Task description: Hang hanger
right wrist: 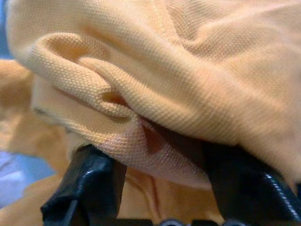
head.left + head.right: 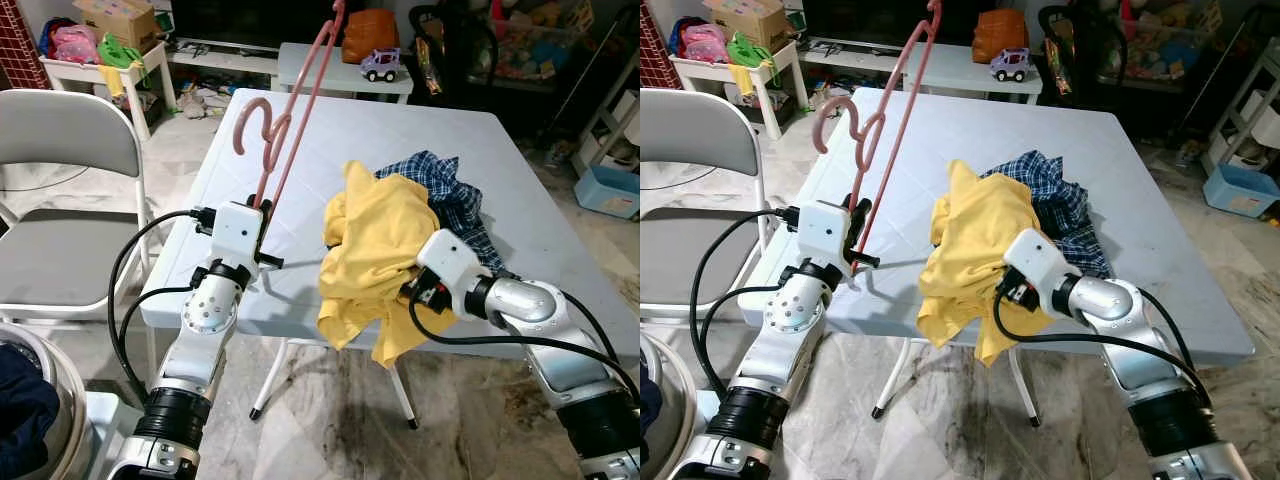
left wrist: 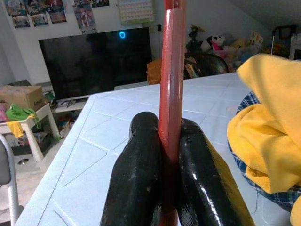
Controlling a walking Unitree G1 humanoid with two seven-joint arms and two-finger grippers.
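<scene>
- Big white desk (image 2: 520,190) is the stage here, with a grey folding chair (image 2: 70,190) just off its left side.
- On the desk: a yellow shirt (image 2: 372,240) bunched up and lifted at the near edge, draped partly over a blue plaid shirt (image 2: 450,195) lying behind it.
- Left gripper (image 2: 262,215) sits at the desk's near-left edge, its jaws clenched tight on the pink hanger (image 2: 300,110). The wrist view shows the bar pinched between both fingers (image 3: 141,179). The hanger stands nearly upright, hook (image 2: 255,120) curling off to the left, well above the desktop.
- Right gripper (image 2: 425,285) is buried in the yellow shirt at the front edge. Its jaws look spread with cloth bunched between them in the wrist view, so I'd say it's grasping the shirt, though how firm that pinch is I can't tell.
- Progress, my read: hanger is picked up, shirt is picked up, but the two are apart, nothing threaded yet. Still left: getting the shirt onto the hanger and hanging it somewhere. No rail or hook to hang it on that I can spot.
- Containers: a round basket (image 2: 25,400) at the bottom left with something dark blue inside, a blue bin (image 2: 608,190) on the floor far right, contents unclear.
</scene>
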